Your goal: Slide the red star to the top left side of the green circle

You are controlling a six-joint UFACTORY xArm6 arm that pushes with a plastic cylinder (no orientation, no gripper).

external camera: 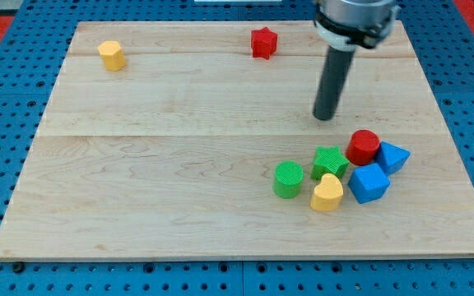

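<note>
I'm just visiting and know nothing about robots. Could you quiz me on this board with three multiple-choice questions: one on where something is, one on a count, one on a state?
1. Where is the red star?
A. near the view's top edge
B. inside the cluster
C. bottom left

2. How many yellow blocks are there?
A. one
B. two
C. three

3. My tip is:
A. pressing the red star
B. touching no block
C. on the green circle

Answers: 1 A, it sits alone up top. 2 B, one top left, one in the cluster. 3 B, bare wood surrounds it.
</note>
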